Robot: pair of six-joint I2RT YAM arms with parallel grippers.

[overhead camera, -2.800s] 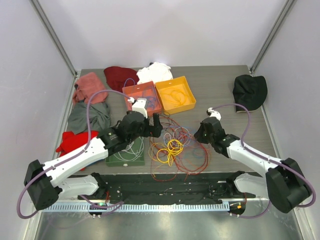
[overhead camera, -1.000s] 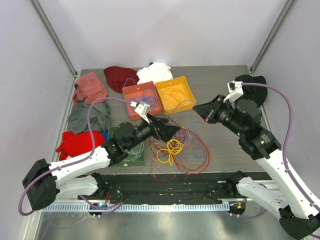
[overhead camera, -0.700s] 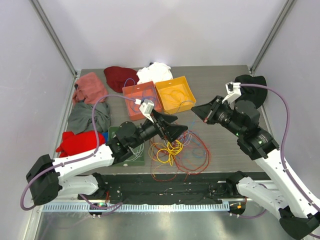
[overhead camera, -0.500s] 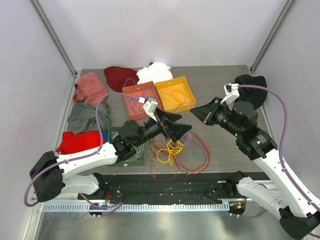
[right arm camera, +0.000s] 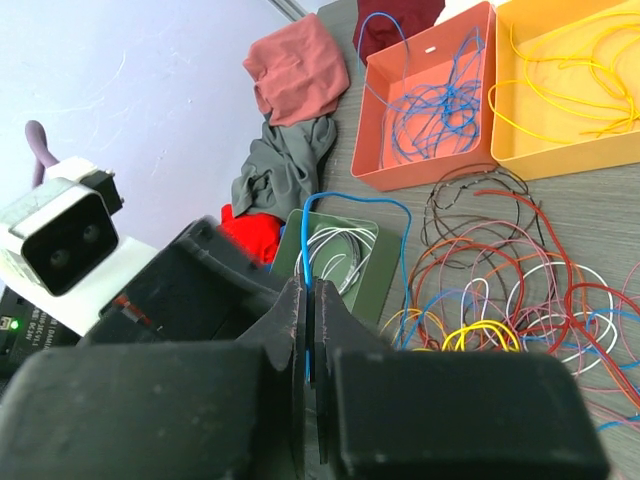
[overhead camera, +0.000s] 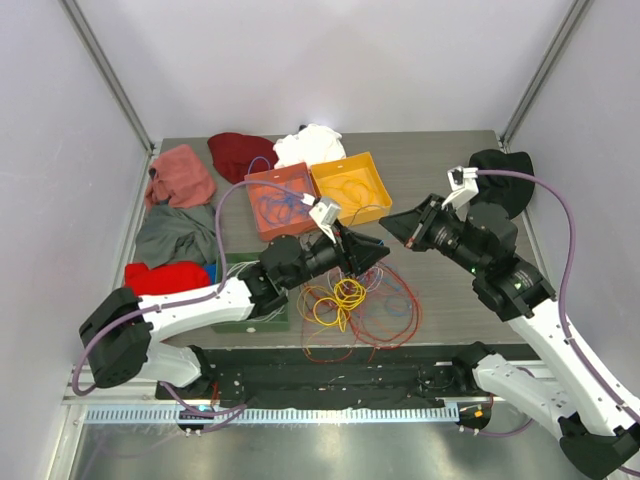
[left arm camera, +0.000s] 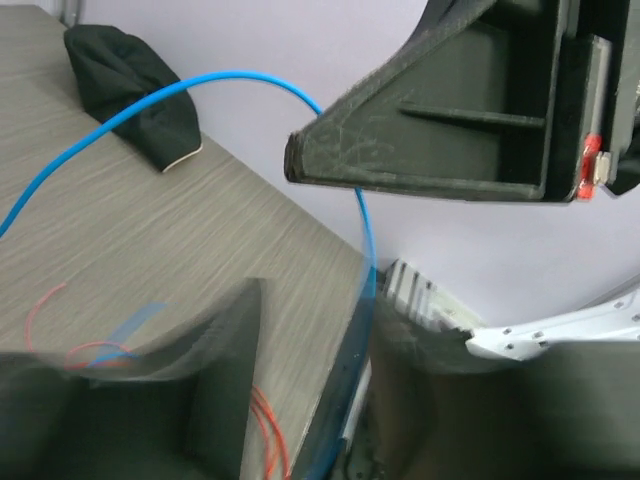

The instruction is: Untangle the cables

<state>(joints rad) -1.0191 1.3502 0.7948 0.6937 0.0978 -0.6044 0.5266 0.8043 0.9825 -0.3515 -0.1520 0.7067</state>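
The cables [overhead camera: 352, 300] lie in a tangle of red, yellow, orange, white and blue loops at the table's front middle. My right gripper [right arm camera: 307, 290] is shut on a blue cable [right arm camera: 350, 197] and holds it lifted above the pile. That blue cable [left arm camera: 230, 75] arches past the right gripper's tip [left arm camera: 296, 160] and drops between my left gripper's [left arm camera: 318, 305] blurred fingers, close against the right-hand one. The left jaws stand apart, with table showing in the gap. In the top view the left gripper [overhead camera: 374, 255] sits just below and left of the right gripper [overhead camera: 392, 222].
An orange tray [overhead camera: 262, 181] with blue cables and a yellow tray [overhead camera: 379, 185] with yellow cables stand behind the pile. A green tray [right arm camera: 372, 285] with white cables lies under the left arm. Cloths lie along the left and back, a black hat [overhead camera: 500, 180] at the right.
My left gripper has reached further right, up to the right gripper's tip, and its jaws have narrowed around the blue cable. The right arm has risen well up.
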